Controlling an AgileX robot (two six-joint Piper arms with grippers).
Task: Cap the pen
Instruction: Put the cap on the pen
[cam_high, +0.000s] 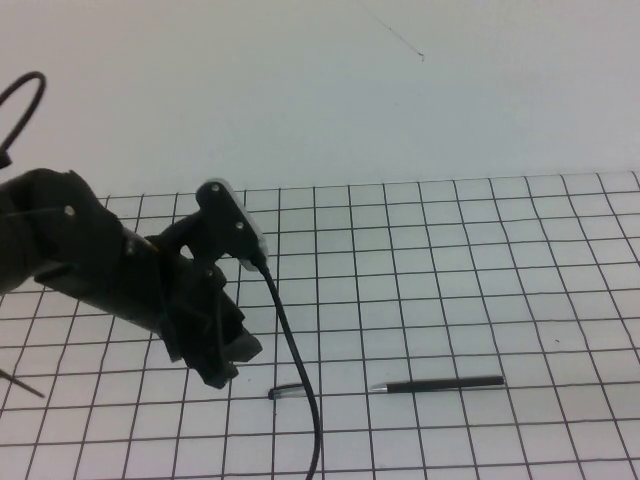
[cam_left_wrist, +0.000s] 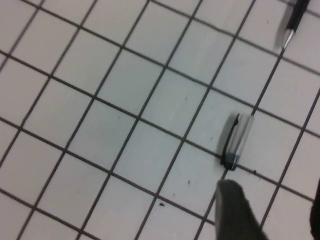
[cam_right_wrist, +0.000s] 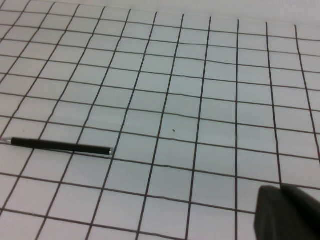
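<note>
The pen (cam_high: 440, 384) is thin and black and lies flat on the grid mat, its silver tip pointing left toward the cap (cam_high: 285, 392). The cap is short and silvery, with a dark clip. My left gripper (cam_high: 222, 362) hovers just left of the cap and touches neither object. In the left wrist view the cap (cam_left_wrist: 236, 140) lies just beyond the left gripper (cam_left_wrist: 275, 215), whose fingers stand apart and hold nothing. The pen's tip (cam_left_wrist: 294, 22) shows farther off. In the right wrist view the pen (cam_right_wrist: 60, 146) lies far from my right gripper (cam_right_wrist: 287, 212), which is shut and empty.
A white mat with a black grid (cam_high: 450, 280) covers the table. The left arm's black cable (cam_high: 300, 390) hangs down beside the cap. A pale wall (cam_high: 320, 80) rises behind the mat. The right arm is outside the high view.
</note>
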